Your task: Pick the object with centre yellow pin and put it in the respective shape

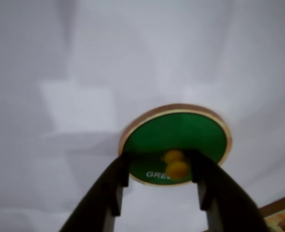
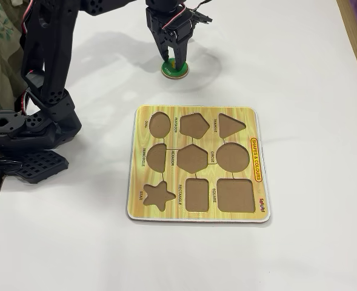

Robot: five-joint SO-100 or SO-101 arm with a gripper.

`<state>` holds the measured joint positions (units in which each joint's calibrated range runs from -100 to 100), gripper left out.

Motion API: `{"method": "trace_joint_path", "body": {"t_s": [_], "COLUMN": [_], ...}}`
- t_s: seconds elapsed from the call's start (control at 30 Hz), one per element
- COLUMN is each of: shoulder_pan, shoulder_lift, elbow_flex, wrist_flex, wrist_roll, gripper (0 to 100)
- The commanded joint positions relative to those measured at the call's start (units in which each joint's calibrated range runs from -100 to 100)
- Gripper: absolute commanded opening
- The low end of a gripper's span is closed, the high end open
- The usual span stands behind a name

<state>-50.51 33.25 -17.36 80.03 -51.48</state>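
Green with a pale rim and a yellow centre knob, the single disc (image 1: 176, 137) lies flat on the white table (image 2: 299, 66). The gripper (image 1: 157, 169) stands over it, fingers straddling the knob; whether they pinch it I cannot tell. One wooden puzzle board (image 2: 196, 163) with nine empty cut-outs lies nearby.
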Motion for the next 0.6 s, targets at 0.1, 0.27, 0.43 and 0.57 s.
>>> {"method": "trace_joint_path", "body": {"t_s": [0.1,0.27,0.43,0.57], "shoulder_pan": [0.2,0.8,0.9,1.1], "shoulder_lift": [-0.6,-0.6,-0.6,-0.6], "elbow_flex": [-0.2,-0.1,-0.1,0.0], "wrist_flex": [0.5,0.5,0.5,0.5], "wrist_roll": [-0.2,-0.2,-0.2,-0.2], "gripper": [15,10,9,6]}}
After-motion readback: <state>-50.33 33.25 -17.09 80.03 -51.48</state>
